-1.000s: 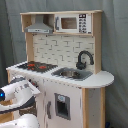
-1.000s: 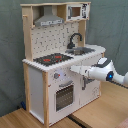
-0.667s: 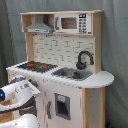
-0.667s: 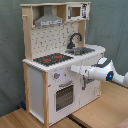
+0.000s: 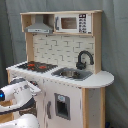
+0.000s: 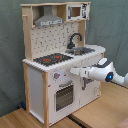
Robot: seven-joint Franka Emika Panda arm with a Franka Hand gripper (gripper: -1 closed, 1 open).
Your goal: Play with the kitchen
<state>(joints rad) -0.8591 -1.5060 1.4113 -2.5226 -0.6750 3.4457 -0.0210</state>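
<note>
White and light-wood toy kitchen [image 6: 52, 75] stands on a wooden floor [image 6: 30, 119] before a grey curtain [image 6: 10, 55]; black faucet [image 5: 84, 59] at 3 o'clock of the red-ringed hob [image 5: 36, 65]. White arm's gripper [image 6: 75, 71] reaches the front panel beside the knobs [image 6: 57, 76], nothing between; finger spread cannot be told. The gripper has turned slightly from a second ago.
</note>
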